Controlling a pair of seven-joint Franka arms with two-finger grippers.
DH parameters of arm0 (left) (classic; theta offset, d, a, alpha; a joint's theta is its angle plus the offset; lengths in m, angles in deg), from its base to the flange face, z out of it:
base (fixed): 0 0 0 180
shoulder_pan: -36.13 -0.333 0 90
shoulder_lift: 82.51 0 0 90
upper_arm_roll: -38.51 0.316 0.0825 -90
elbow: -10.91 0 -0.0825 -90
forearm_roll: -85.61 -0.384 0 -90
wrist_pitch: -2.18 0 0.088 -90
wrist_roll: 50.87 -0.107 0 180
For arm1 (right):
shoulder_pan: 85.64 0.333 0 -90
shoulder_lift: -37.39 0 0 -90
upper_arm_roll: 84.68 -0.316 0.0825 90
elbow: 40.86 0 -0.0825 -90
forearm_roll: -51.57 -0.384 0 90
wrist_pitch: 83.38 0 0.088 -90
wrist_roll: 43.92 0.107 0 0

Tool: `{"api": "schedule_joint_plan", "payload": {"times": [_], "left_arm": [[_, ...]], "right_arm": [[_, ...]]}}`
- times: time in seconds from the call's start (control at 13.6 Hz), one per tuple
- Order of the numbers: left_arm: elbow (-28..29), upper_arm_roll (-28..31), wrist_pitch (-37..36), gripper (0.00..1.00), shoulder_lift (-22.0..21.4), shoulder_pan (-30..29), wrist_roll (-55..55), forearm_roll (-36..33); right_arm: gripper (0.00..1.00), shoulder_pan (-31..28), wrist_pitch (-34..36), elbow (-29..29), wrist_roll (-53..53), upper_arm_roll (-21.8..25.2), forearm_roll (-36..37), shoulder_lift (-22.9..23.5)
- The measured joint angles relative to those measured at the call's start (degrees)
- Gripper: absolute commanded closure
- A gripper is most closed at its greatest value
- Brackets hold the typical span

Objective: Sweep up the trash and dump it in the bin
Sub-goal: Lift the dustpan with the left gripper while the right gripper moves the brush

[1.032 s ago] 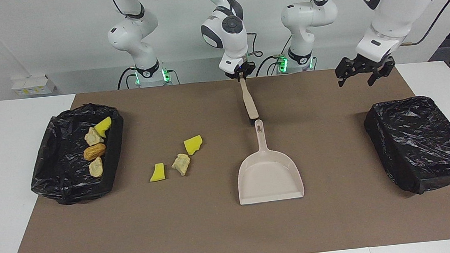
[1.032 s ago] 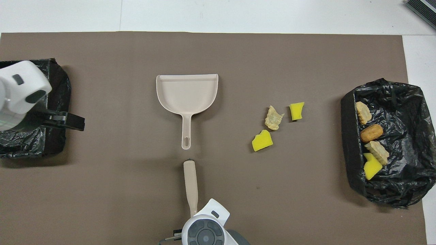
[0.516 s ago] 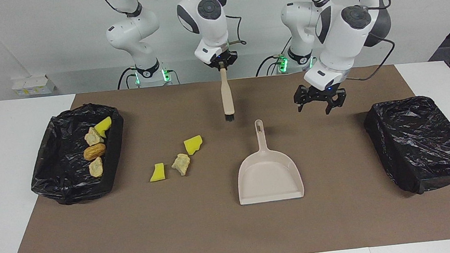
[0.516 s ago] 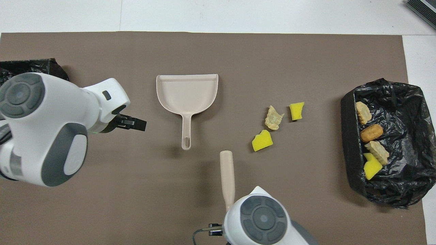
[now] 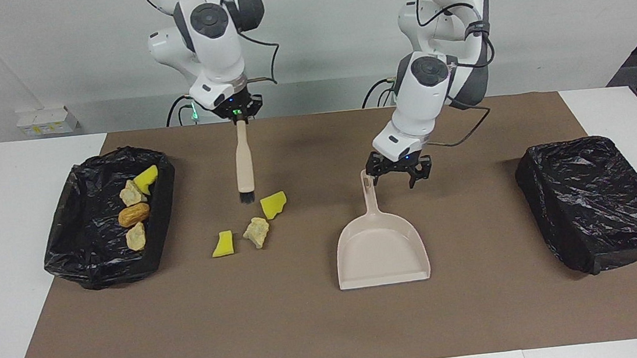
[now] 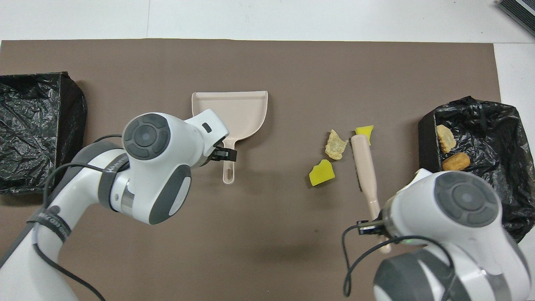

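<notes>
Beside the three loose scraps (image 5: 255, 223), brush (image 5: 243, 163) hangs.

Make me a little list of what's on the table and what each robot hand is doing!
right gripper: shut on brush, hanging over loose scraps
left gripper: open, over dustpan handle
loose scraps: three on the mat
scraps in bin: four, in bin at right arm's end
other bin: at left arm's end
</notes>
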Motion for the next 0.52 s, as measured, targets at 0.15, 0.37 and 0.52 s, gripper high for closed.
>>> {"api": "schedule_joint_plan", "payload": {"times": [0.15,0.37,0.52], "left_arm": [[0.0,0.0,2.9,0.16,2.7,2.4,3.8,0.0],[0.0,0.0,2.6,0.85,3.9,3.5,5.7,0.0],[0.0,0.1,0.8,1.0,3.8,3.5,5.7,0.0]], "right_arm": [[1.0,-8.1,-5.2,0.2,-11.5,0.2,7.3,2.8],[1.0,-11.6,-12.8,0.3,-17.6,0.2,19.0,9.8],[1.0,-11.5,-15.4,0.4,-17.9,-0.3,21.5,14.9]]}}
